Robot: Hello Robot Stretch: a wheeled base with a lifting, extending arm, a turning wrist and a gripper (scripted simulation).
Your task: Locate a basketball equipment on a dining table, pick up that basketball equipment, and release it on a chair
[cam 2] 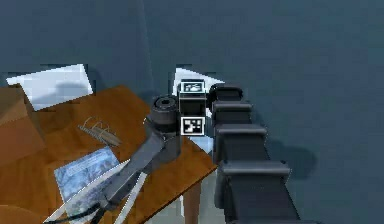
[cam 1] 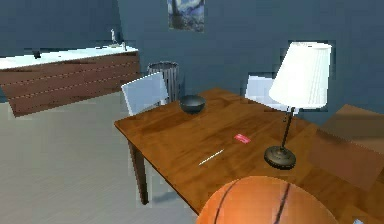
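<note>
Since the orange, black-seamed round basketball (cam 1: pixel 265 202) sits at the forward view's bottom edge, apparently on the brown wooden tabletop (cam 1: pixel 190 135), it's prob. light, bouncy and quick to roll; grip across its middle. Arm's fingers (cam 2: pixel 105 187) lie over bluish papers (cam 2: pixel 85 170); they look spread apart; can't tell whether they hold anything.

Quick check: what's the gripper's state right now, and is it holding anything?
Gripper: looks open. Whether it holds anything cannot be told, since papers on the dining table lie behind its far end.
</note>
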